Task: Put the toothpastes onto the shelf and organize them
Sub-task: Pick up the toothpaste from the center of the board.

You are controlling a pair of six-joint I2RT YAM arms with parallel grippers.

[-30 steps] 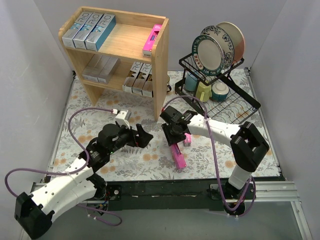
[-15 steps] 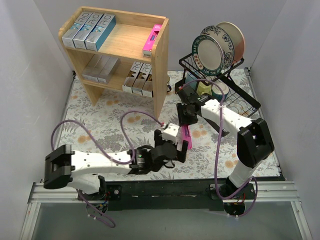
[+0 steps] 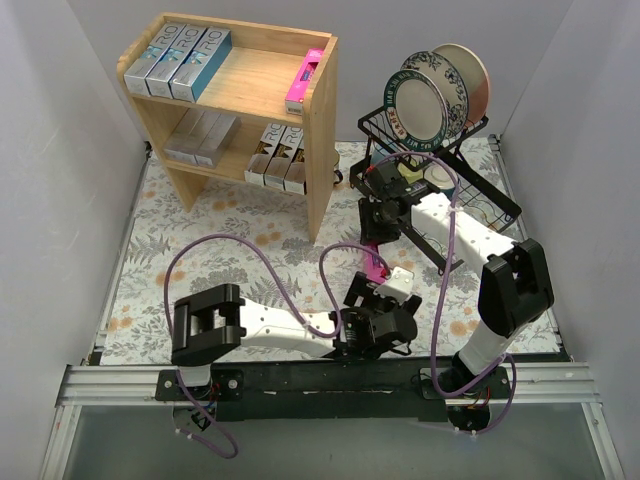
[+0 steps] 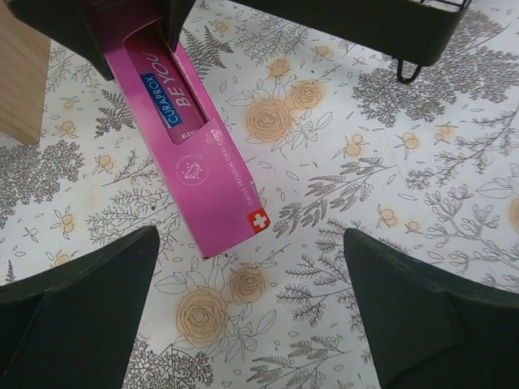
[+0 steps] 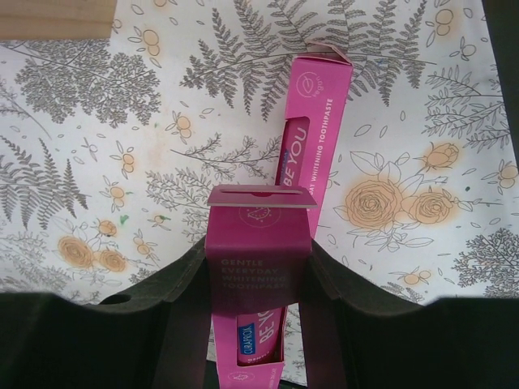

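Observation:
The wooden shelf stands at the back left. Its top holds three silver-and-teal toothpastes and a pink one; the lower tier holds silver-white cartons and brown-gold cartons. My right gripper is shut on a pink carton, held above the mat beside the shelf's right side. A second pink carton lies flat on the mat. My left gripper hovers open just short of the held carton's free end, touching nothing.
A black wire dish rack with plates and cups stands at the back right, close behind the right gripper; its base shows in the left wrist view. The shelf's foot is near. A floral mat covers the table.
The left arm has swept from the left across the front to the held pink carton's free end. The right gripper has carried its pink carton up and back toward the shelf and rack.

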